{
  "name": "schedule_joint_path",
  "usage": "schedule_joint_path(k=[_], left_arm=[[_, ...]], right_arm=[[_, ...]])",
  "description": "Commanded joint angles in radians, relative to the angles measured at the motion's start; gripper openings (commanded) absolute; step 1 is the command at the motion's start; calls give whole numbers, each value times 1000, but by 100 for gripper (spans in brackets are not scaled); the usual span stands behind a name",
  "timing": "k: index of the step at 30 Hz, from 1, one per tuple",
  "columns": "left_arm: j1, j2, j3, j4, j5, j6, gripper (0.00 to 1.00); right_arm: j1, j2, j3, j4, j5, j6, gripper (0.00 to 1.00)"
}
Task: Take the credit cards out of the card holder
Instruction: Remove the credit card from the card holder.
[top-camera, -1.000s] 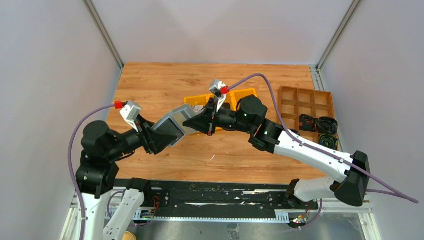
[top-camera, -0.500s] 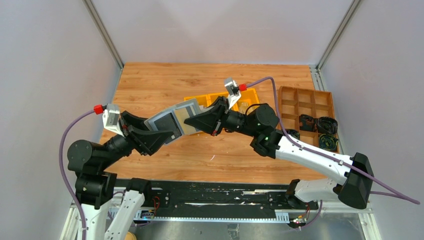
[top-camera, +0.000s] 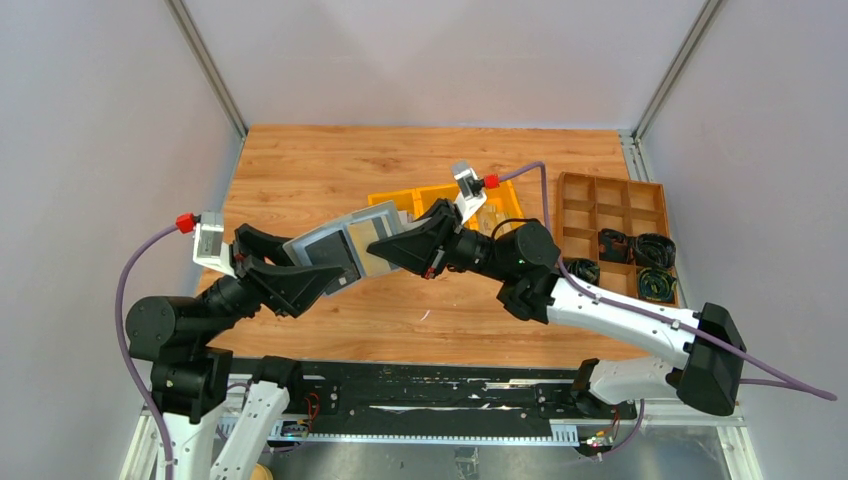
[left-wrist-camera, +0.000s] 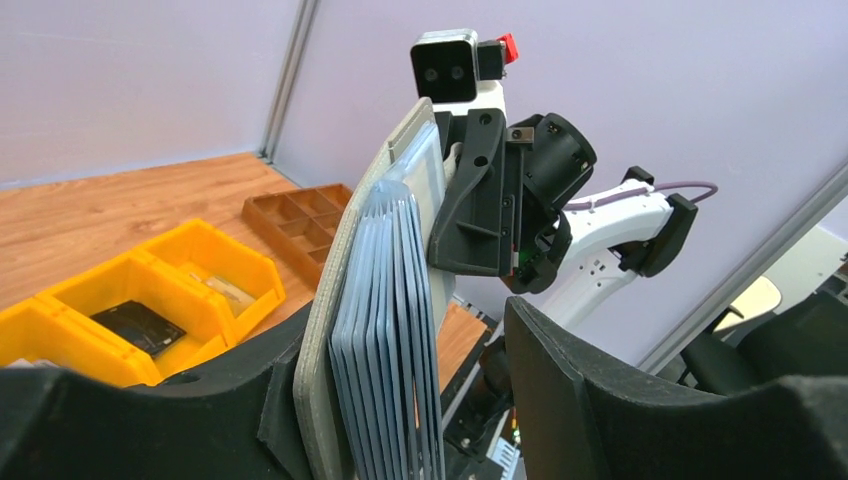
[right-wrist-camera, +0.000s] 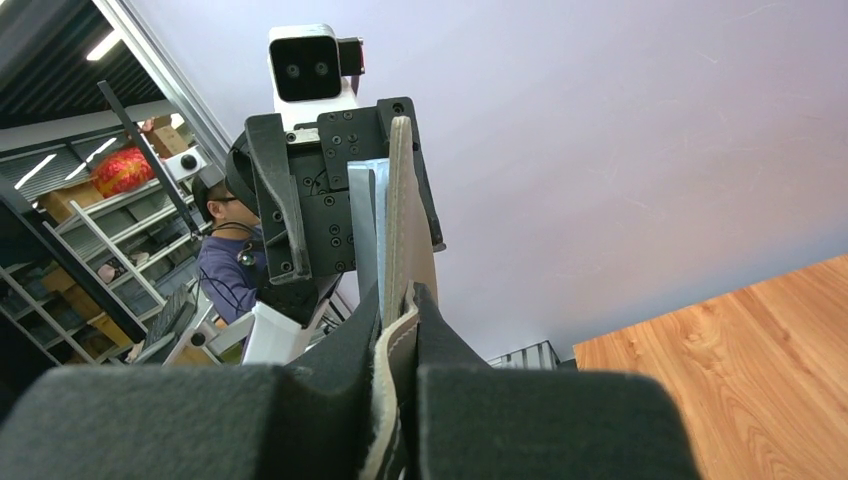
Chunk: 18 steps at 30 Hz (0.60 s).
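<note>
The grey card holder (top-camera: 345, 245) hangs open in the air between my two grippers, shiny inner side up. My right gripper (top-camera: 388, 246) is shut on its far cover (right-wrist-camera: 400, 200), pinched edge-on between the fingers. My left gripper (top-camera: 312, 262) is open around the near half. In the left wrist view the grey cover (left-wrist-camera: 330, 330) leans on one finger. A stack of thin pale blue-grey leaves (left-wrist-camera: 395, 330), cards or sleeves, stands beside it, with a gap to the other finger (left-wrist-camera: 560, 380).
A yellow three-part bin (top-camera: 500, 186) stands on the wooden table behind the holder. In the left wrist view it (left-wrist-camera: 200, 270) holds a dark flat piece and a pale one. A brown compartment tray (top-camera: 610, 200) with black items stands at the right.
My left arm has risen and turned and its jaws have spread slightly wider. My right gripper has risen with the far cover. The holder now lies opened flatter.
</note>
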Motion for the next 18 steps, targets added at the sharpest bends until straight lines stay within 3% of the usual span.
schedule_joint_path(k=[1, 12, 15, 18], left_arm=[[0, -15, -33, -5, 11, -52, 61], [0, -24, -70, -21, 3, -146, 65], [0, -21, -50, -21, -11, -147, 70], [0, -11, -37, 6, 8, -169, 68]], right_arm=[[25, -24, -15, 153, 64, 20, 0], [34, -38, -30, 168, 103, -24, 0], [34, -41, -31, 159, 108, -34, 0], [37, -40, -33, 159, 114, -33, 0]])
